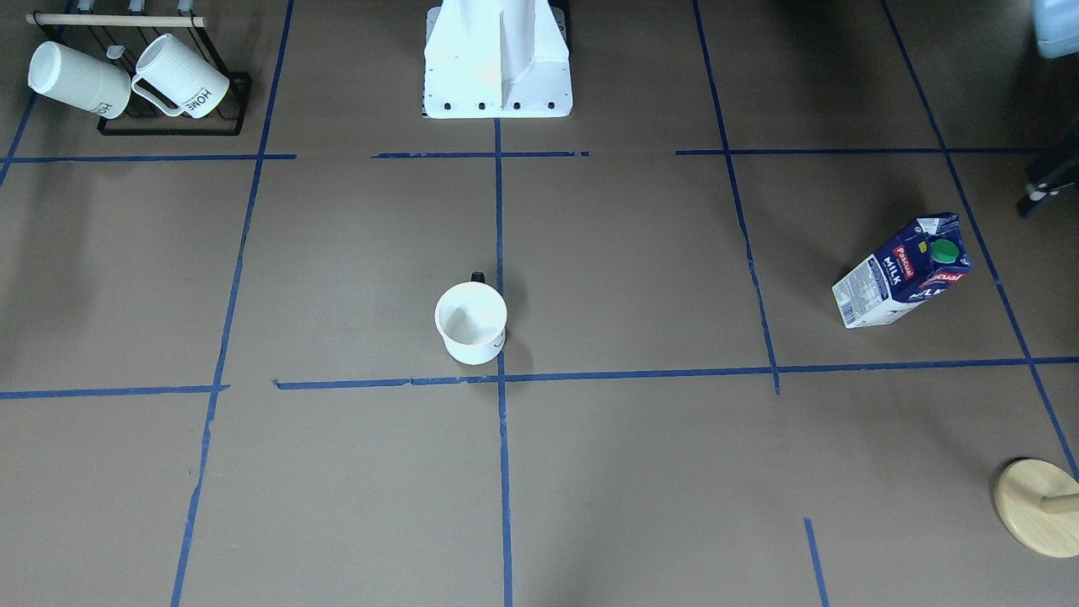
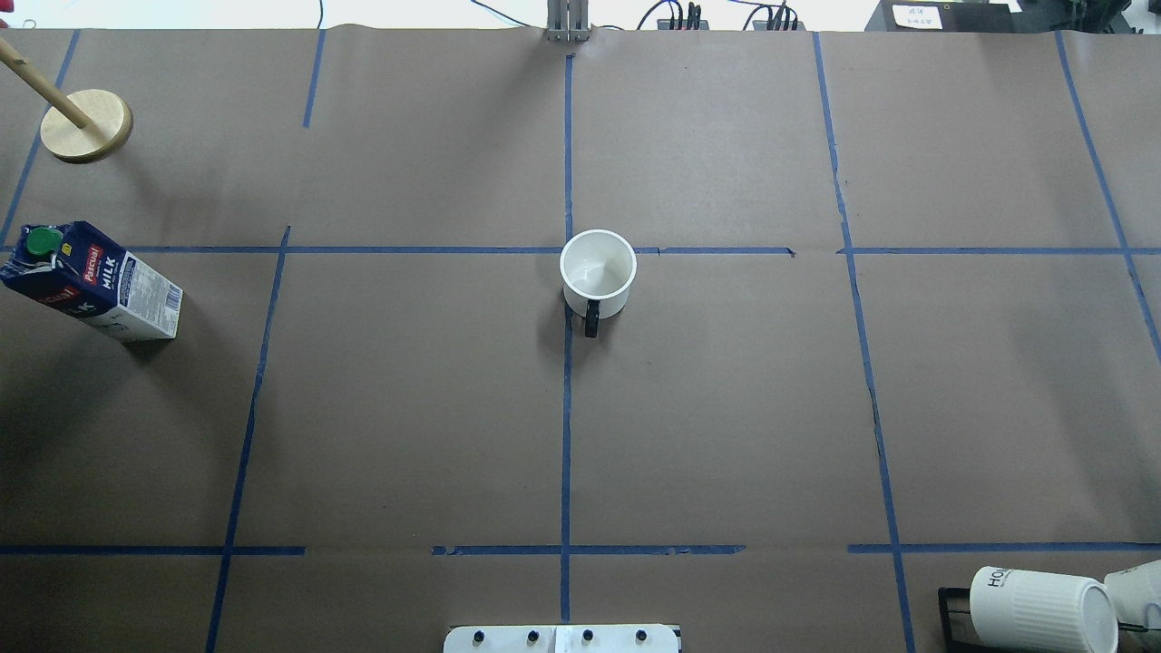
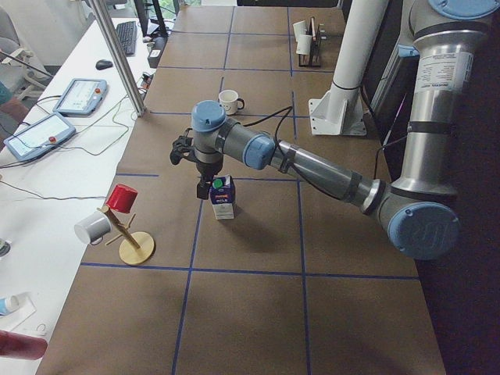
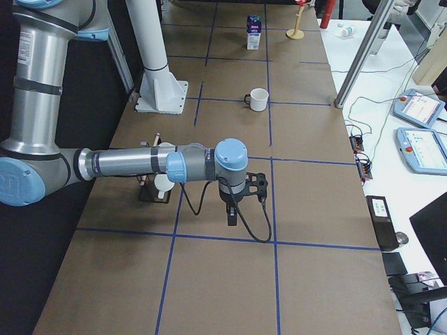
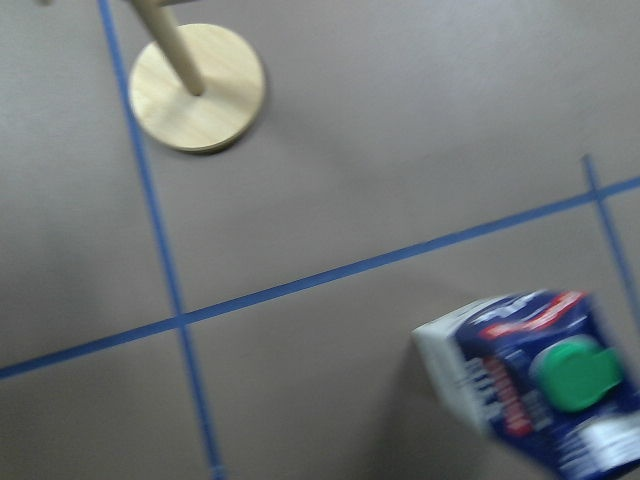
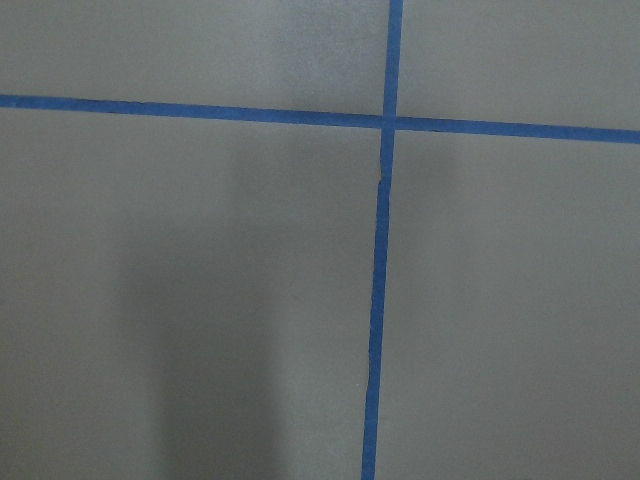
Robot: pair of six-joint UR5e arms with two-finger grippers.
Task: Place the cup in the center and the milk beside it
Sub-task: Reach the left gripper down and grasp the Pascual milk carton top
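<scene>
Cup down at the middle, milk's turn.
The cup [image 2: 598, 272] sits at the center [image 2: 567, 250] crossing. From overhead the milk [image 2: 91, 281] stands at its nine o'clock, well apart on the tabletop [image 2: 726, 408]. The left pincer [image 3: 201, 190] hovers just over the carton and the right pincer [image 4: 232, 213] hangs far off; I cannot tell if either is open. Next, I'd say: lower, grip the carton, and carry it beside the cup.
</scene>
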